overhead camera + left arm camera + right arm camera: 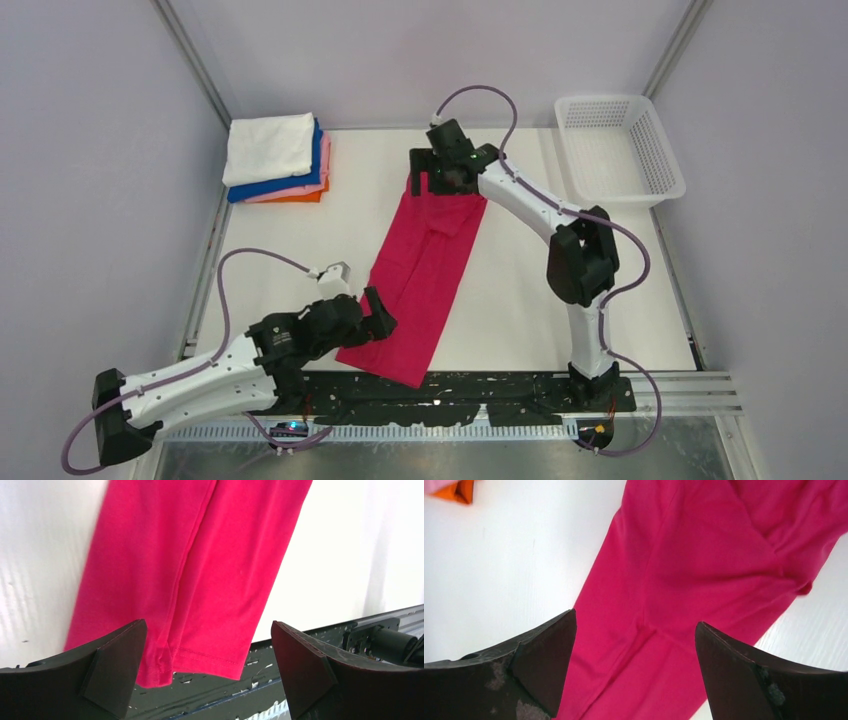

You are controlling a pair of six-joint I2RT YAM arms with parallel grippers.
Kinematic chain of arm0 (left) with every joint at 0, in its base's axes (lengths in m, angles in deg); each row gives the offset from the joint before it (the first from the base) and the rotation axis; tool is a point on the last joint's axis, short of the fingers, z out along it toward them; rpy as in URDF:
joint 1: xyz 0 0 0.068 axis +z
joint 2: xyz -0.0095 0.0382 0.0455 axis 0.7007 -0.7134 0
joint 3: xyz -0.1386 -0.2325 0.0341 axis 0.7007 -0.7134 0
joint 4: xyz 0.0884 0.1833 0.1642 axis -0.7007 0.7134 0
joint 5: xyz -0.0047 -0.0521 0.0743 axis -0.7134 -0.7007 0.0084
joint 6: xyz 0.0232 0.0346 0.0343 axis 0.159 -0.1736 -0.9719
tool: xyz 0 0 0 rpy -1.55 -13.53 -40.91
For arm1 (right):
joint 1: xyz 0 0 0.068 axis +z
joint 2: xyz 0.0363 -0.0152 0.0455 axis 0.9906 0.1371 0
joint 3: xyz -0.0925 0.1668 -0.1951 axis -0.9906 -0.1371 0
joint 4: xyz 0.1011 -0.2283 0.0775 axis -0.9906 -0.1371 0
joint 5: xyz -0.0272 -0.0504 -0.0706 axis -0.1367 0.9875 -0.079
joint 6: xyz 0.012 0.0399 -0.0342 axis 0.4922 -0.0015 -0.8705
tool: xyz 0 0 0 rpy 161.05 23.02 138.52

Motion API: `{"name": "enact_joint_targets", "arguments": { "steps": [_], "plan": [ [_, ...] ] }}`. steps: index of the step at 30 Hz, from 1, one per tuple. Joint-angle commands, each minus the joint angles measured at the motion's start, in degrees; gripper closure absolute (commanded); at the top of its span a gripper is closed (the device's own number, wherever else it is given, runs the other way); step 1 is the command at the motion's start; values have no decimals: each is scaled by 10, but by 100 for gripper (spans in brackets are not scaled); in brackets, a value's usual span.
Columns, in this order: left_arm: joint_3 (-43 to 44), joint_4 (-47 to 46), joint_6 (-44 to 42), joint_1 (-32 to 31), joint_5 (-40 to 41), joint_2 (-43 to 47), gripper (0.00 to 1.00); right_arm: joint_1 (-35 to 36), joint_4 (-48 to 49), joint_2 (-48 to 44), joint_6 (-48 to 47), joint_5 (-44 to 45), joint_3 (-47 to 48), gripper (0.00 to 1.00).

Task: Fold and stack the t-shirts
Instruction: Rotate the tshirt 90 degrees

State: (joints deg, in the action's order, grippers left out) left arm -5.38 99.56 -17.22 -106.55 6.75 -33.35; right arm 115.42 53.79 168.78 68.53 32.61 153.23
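Note:
A magenta-red t-shirt (pixel 425 270) lies on the white table (pixel 510 300), folded lengthwise into a long strip running from the far middle to the near edge. Its hem (pixel 215 660) hangs over the black front strip. My left gripper (pixel 372 318) hovers open at the near hem end, nothing between its fingers (pixel 117 665). My right gripper (pixel 440 185) hovers open over the far end of the shirt (pixel 704 555). At the far left sits a stack of folded t-shirts (pixel 275 160): white on top, then blue, pink and orange (pixel 459 490).
A white plastic mesh basket (pixel 620 145) stands at the far right corner. A black base strip (pixel 470 392) runs along the near edge by the arm mounts. Grey walls close in the table on three sides.

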Motion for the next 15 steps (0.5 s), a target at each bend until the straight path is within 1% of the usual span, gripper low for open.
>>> {"name": "enact_joint_targets", "arguments": {
  "steps": [1, 5, 8, 13, 15],
  "plan": [
    [3, 33, -30, 14, 81, 57, 0, 60, -19, -54, 6, 68, -98, 5],
    [-20, 37, -39, 24, 115, 112, 1, 94, -13, -57, 39, 61, -147, 5],
    [-36, 45, -23, 37, 121, 138, 0, 101, -4, -45, 57, 45, -166, 5],
    [-47, 42, -18, 40, 121, 131, 0, 97, -6, -6, 70, 43, -155, 5],
    [-48, 41, -19, 43, 122, 121, 0, 86, -28, 10, 71, 39, -140, 5]
  ]
}}
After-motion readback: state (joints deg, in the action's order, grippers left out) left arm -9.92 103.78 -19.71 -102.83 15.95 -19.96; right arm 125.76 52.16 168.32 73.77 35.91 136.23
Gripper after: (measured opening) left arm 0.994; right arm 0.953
